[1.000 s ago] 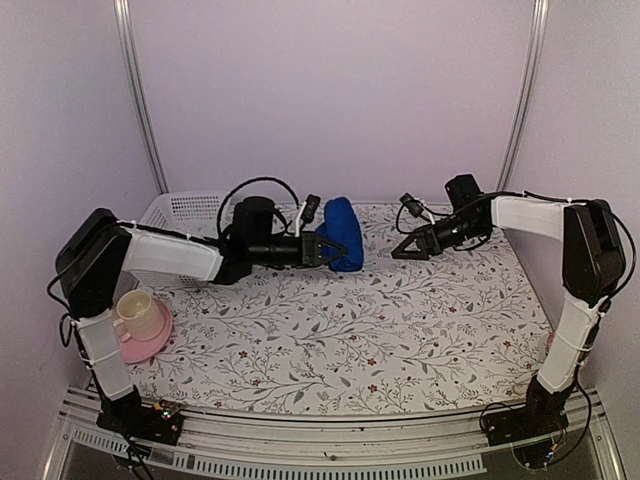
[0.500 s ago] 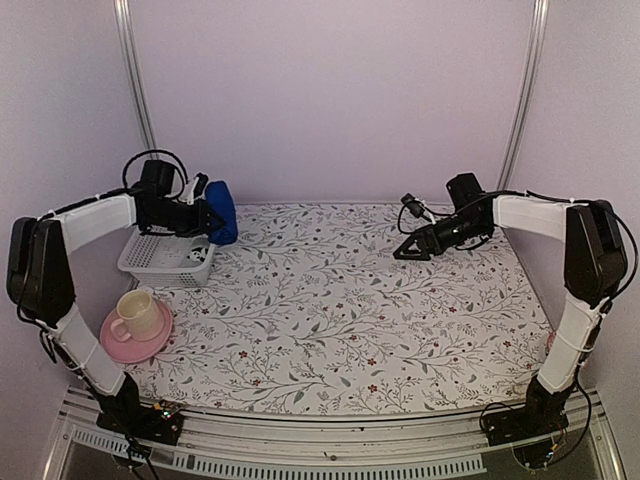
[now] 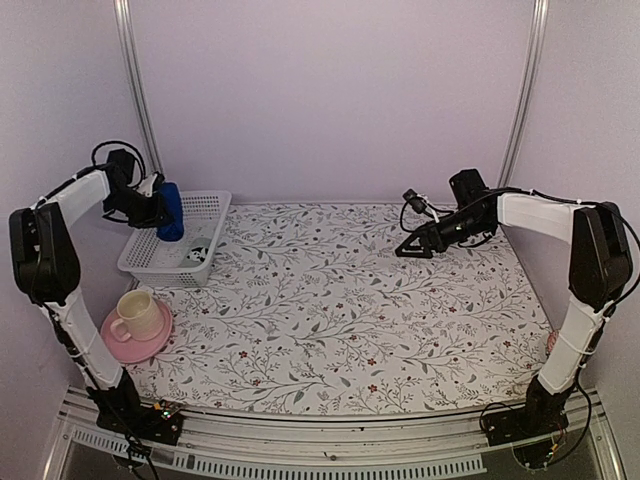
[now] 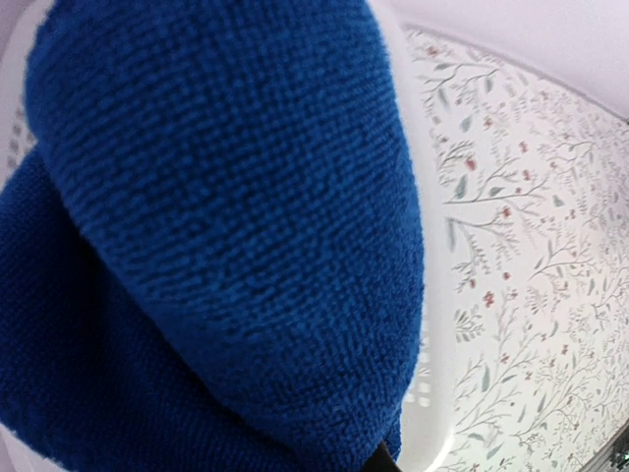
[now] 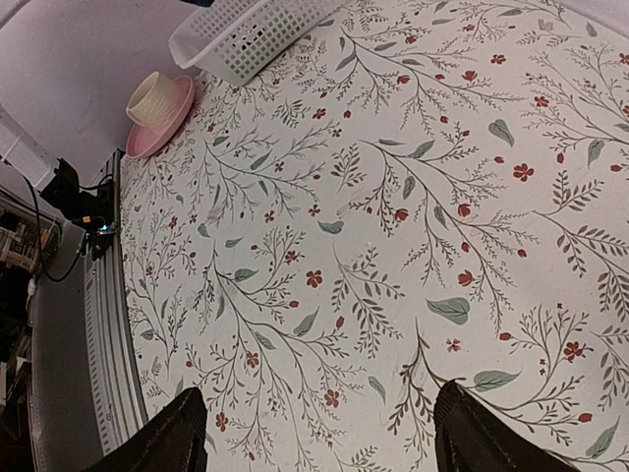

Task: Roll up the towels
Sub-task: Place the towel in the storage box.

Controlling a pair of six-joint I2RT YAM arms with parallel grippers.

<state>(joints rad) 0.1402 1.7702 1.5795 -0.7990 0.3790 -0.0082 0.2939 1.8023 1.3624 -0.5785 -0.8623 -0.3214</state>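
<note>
Swinging from about 12 o'clock out to 10 o'clock over the last second, the left arm has carried the blue towel point(image 3: 170, 210) off the patterned surface point(image 3: 350, 320). It now holds the towel in the air above the far left end of the white basket point(image 3: 207, 213). The left gripper point(image 3: 156, 207) is clamped narrowly on the cloth. Its wrist view is almost filled by the bundled blue towel point(image 4: 216, 226), with the basket rim point(image 4: 423, 324) curving just behind it.

The towel looks bunched into a thick roll rather than hanging loose, so the rolling of this piece appears to be done and the step in hand is most likely setting it down in the basket. A limp roll held at one spot could unwind if let go from this height, so a lower release would be safer.

The right gripper point(image 3: 408, 248) has not moved. It hovers at 2 o'clock with its fingers spread apart and nothing between them, and its own camera shows only bare surface below the right gripper point(image 5: 324, 442). The pale green towel lies in the white basket.
</note>
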